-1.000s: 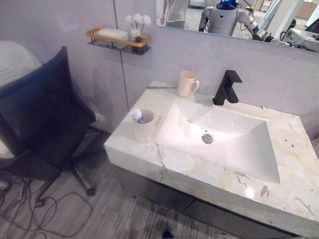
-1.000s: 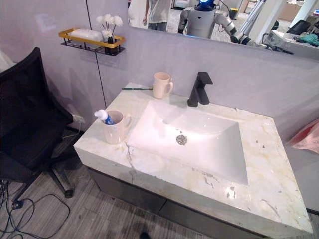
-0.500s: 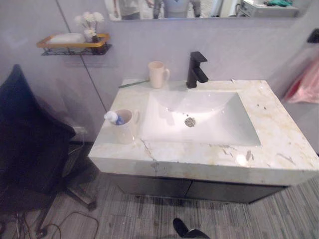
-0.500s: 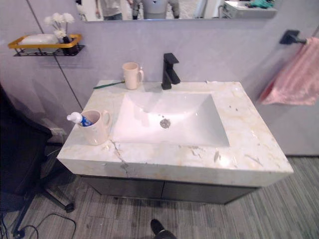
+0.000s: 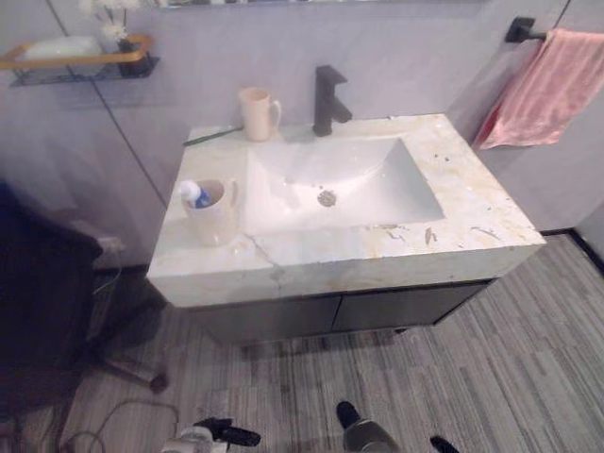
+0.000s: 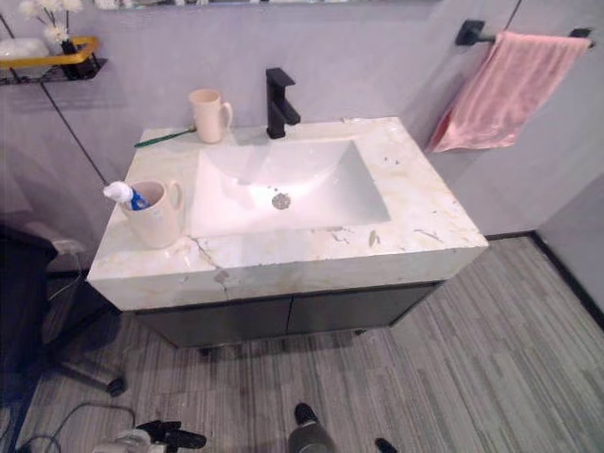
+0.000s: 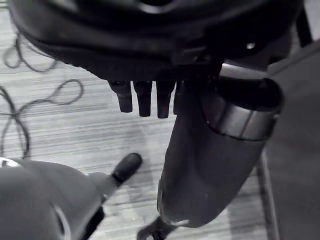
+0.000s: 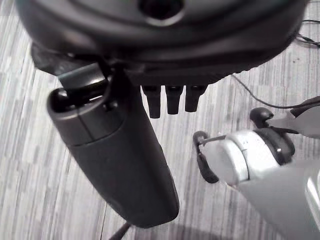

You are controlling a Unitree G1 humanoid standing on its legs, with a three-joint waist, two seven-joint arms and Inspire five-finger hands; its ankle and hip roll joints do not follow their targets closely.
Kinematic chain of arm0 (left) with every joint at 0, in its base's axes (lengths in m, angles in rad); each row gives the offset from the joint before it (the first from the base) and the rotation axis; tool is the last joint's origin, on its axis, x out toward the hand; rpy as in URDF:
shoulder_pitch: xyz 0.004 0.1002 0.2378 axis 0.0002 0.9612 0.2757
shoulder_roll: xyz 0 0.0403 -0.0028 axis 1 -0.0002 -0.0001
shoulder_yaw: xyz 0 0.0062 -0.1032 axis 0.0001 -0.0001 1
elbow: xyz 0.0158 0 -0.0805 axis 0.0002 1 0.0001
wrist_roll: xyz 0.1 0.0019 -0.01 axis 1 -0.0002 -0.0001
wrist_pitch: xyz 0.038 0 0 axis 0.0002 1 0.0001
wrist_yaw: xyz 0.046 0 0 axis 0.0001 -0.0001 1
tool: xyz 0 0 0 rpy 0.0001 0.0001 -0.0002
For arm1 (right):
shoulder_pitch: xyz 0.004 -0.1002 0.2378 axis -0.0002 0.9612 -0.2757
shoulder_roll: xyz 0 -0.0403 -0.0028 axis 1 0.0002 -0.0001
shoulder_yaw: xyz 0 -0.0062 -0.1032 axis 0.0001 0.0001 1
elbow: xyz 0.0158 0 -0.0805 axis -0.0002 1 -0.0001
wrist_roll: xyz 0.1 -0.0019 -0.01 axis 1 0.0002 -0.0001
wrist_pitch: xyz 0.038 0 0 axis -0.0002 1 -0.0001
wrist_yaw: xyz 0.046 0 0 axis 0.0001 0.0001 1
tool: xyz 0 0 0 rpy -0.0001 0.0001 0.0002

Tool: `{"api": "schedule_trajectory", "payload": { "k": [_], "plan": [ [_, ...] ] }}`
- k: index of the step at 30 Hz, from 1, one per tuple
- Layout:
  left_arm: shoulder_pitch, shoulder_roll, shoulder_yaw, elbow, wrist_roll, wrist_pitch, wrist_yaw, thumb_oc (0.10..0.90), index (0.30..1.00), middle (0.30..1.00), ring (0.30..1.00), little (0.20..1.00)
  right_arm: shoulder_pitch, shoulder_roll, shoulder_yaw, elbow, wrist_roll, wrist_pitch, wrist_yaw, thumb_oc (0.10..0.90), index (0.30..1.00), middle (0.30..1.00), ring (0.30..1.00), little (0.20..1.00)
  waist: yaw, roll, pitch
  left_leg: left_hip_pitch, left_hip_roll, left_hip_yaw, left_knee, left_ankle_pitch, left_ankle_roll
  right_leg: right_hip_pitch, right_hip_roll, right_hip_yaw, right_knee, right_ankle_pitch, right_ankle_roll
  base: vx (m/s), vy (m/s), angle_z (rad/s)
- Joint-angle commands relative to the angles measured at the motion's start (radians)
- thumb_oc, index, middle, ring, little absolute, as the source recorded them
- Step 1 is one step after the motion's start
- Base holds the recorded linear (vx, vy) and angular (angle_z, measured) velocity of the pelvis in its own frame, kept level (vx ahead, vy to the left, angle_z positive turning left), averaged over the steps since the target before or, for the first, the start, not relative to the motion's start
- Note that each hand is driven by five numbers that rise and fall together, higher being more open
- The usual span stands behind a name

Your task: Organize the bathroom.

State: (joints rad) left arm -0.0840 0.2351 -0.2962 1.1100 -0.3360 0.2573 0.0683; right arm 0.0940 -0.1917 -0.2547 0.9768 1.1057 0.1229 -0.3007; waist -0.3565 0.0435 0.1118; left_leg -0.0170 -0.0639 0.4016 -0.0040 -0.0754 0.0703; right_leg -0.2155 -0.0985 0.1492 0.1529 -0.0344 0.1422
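We are seeing the green toothbrush (image 6: 166, 138) lying flat on the worktop (image 6: 429, 236), pointing toward 9 o'clock; both robot hands, left (image 7: 142, 97) and right (image 8: 172, 100), are hanging with fingers relaxed.

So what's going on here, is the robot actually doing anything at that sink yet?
Not yet. It stands before the marble vanity, and nothing is being handled. Its left hand and right hand hang low over the floor, fingers straight, holding nothing. On the counter, one mug holds a toothpaste tube; a second mug stands by the black faucet, with a green toothbrush lying beside it. A pink towel hangs on the wall.
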Motion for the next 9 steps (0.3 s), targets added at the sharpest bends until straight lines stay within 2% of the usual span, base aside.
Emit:
{"api": "schedule_trajectory", "payload": {
  "k": [1,9],
  "plan": [
    [0.033,0.002,0.018,0.012,0.05,0.01,-0.029,0.8,0.9,0.9,0.9,0.9,0.007,-0.084,-0.038,-0.013,-0.055,-0.088,-0.008,0.8,0.9,0.9,0.9,0.9,-0.014,-0.03,-0.084,-0.038,0.079,-0.151,0.094,-0.025,-0.066,0.041,0.032,-0.001,-0.063,0.083,0.023,0.02,-0.047,0.06],
    [0.041,-0.028,0.007,0.028,0.064,0.005,-0.015,0.8,0.9,0.9,0.9,0.9,0.009,-0.084,-0.033,0.02,-0.083,-0.048,-0.011,0.8,0.9,0.9,0.9,0.9,0.002,-0.051,-0.098,-0.004,0.09,-0.16,0.053,-0.013,-0.068,0.076,0.048,-0.019,-0.087,0.076,0.014,-0.01,-0.071,-0.07]
  ]
}}
